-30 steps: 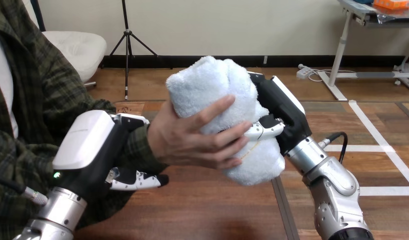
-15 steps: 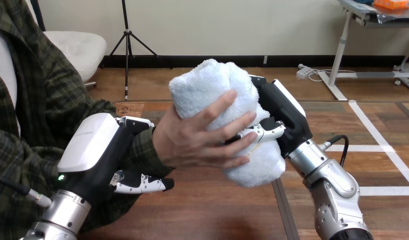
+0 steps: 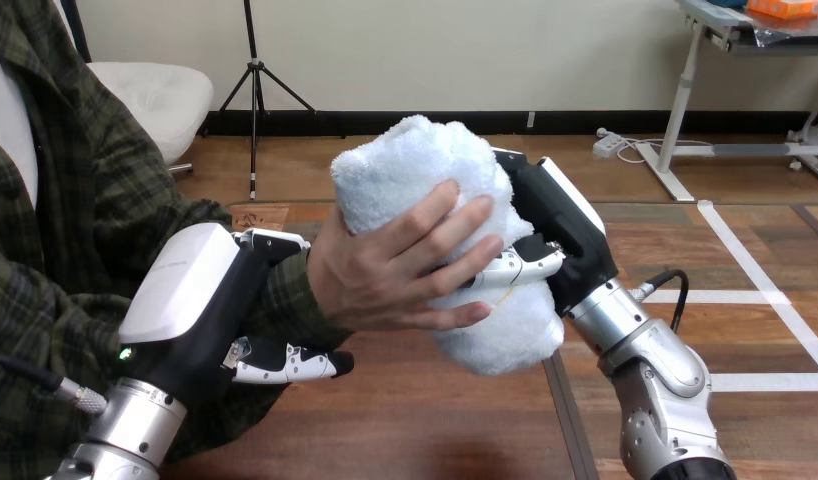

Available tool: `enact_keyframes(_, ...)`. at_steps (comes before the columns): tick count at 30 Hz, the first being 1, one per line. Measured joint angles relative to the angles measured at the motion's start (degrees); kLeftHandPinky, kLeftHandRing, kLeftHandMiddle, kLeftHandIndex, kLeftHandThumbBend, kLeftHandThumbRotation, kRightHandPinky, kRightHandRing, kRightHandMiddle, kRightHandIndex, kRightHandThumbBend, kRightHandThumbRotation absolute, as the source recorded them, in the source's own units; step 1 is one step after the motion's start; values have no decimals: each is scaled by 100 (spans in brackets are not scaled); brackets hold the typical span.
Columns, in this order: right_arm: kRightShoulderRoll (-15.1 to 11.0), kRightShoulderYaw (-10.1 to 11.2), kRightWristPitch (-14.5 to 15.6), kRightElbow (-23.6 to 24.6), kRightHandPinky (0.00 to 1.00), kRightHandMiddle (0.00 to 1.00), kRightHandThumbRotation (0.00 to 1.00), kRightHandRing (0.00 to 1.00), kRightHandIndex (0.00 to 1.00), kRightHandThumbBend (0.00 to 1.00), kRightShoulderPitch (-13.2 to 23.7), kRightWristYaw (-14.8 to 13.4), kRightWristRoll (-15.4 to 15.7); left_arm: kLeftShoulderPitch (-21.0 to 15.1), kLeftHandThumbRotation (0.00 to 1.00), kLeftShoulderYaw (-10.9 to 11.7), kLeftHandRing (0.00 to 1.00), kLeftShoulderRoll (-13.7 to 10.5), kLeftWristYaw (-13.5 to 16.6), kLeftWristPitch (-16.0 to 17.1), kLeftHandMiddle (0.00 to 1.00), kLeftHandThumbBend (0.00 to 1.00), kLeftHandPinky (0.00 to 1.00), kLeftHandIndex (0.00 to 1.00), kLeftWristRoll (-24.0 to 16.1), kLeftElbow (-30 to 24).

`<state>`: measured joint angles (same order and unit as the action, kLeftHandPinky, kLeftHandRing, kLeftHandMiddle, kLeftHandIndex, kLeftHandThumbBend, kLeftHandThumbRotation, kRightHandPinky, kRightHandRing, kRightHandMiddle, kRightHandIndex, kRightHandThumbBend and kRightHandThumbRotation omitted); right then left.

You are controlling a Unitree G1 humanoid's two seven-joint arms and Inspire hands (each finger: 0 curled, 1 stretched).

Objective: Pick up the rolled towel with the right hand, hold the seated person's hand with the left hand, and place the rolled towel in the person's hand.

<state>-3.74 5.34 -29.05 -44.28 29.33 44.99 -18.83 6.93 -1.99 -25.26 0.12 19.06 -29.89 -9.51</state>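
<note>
Rolled towel (image 3: 405,165): right hand (image 3: 563,235), person's hand (image 3: 380,278); left hand (image 3: 185,292) maybe clasping wrist (image 3: 287,295).

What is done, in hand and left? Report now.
Done: the towel is up off the table in the right hand, and the left hand has its fingers and thumb curled round the person's wrist. In hand: the person's hand grips the towel too. Left: the right hand lets go.

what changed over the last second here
The left hand, curled round the person's wrist, slid a little to the right, carrying the person's hand further onto the rolled towel. Nothing was let go: the right hand still grips the towel, which barely moved.
</note>
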Motion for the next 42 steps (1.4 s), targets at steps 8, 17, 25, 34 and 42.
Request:
enact_keyframes(8, 59, -1, -53, -6, 14, 32, 0, 21, 35, 73, 0, 0, 2, 0, 0, 30, 28, 78, 0, 1, 34, 95, 23, 35, 0, 0)
enact_keyframes(17, 110, -2, -56, -11, 15, 33, 0, 21, 36, 75, 0, -16, 67, 0, 0, 52, 28, 105, -7, 1, 35, 95, 23, 36, 0, 1)
enact_keyframes(25, 109, -2, -53, -11, 20, 37, 0, 26, 41, 79, 0, -19, 82, 0, 0, 58, 32, 104, -9, 1, 38, 96, 26, 39, 0, 4)
enact_keyframes(34, 59, -7, 16, -10, 38, 53, 4, 44, 54, 85, 0, -30, 132, -1, 0, 81, 41, 104, -14, 1, 47, 97, 37, 47, 2, 19)
enact_keyframes(42, -66, -62, 229, 76, 51, 66, 14, 59, 68, 87, -2, -128, 322, -43, 13, 124, 53, 99, 31, 113, 58, 96, 48, 59, 32, 231)
